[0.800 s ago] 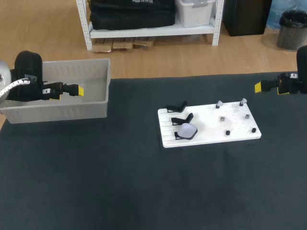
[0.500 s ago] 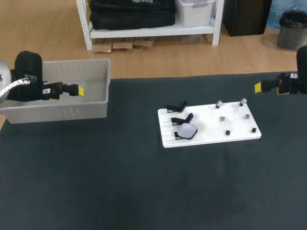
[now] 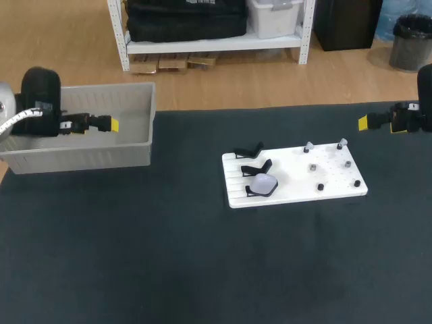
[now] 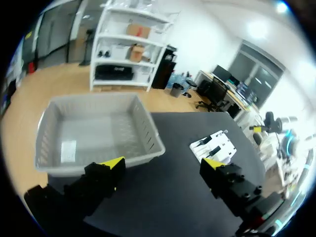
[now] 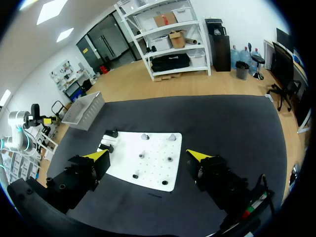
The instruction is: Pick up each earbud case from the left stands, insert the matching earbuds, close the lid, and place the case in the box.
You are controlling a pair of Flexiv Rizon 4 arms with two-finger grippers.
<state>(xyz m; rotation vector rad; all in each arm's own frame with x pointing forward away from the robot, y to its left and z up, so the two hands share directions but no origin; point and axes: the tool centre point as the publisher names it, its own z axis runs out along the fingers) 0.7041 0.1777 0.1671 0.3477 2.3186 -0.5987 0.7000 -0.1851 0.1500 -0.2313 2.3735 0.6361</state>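
earbud case (image 3: 262, 182): pale, on the front stand (image 3: 250, 193) at the left end of the white board (image 3: 297, 192) | left gripper (image 4: 163, 164): fingers spread wide, holding nothing, near the grey box (image 3: 135, 152) | right gripper (image 5: 148, 156): fingers spread wide, holding nothing, well right of the board

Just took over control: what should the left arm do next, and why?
Probably swing the left gripper away from the box toward the case on the board. The gripper is open and empty, and that case sits untouched, far from both arms.
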